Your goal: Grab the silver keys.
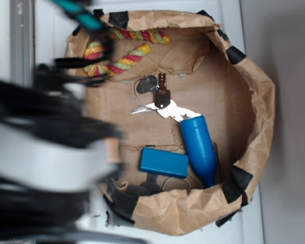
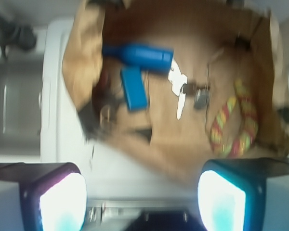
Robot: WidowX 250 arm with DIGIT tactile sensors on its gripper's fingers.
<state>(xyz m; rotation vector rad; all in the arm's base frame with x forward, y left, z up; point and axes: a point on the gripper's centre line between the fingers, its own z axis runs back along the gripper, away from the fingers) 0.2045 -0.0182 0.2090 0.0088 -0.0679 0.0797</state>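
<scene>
Hovering above the bin's near edge, gripper [image 2: 142,192] has fingers [image 2: 62,202] spread wide, nothing between them. Silver keys [image 1: 165,105] lie mid-floor of the paper-lined bin [image 1: 259,101], touching the blue bottle [image 1: 199,147]; blue block [image 1: 163,162] nearby, rope [image 1: 124,51] at the rim.

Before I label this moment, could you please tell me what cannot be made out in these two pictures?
- Pincer: in the wrist view only two fingers show at the bottom edge, wide apart; in the exterior view the arm is a motion-blurred mass.
- Silver keys: the wrist view is too blurred to count them; in the exterior view the blue bottle hides one tip.
- Dark objects below the blue block: too dark to identify.
</scene>
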